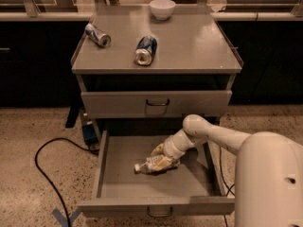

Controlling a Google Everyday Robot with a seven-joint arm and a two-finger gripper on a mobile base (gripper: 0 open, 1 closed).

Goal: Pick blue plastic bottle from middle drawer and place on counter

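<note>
The blue plastic bottle (145,165) lies on its side in the open middle drawer (122,186), white cap pointing left. My gripper (163,161) reaches into the drawer from the right, and its fingers are closed around the bottle's right half, low over the drawer floor. My arm hides the bottle's right end. The grey counter (194,41) is the top of the cabinet, above the drawers.
Two dented blue-and-silver cans (97,35) (145,49) and a white bowl (162,8) are on the counter's left and back. The upper drawer (156,103) is closed. A black cable (45,174) runs over the floor at left. My white arm body fills the lower right.
</note>
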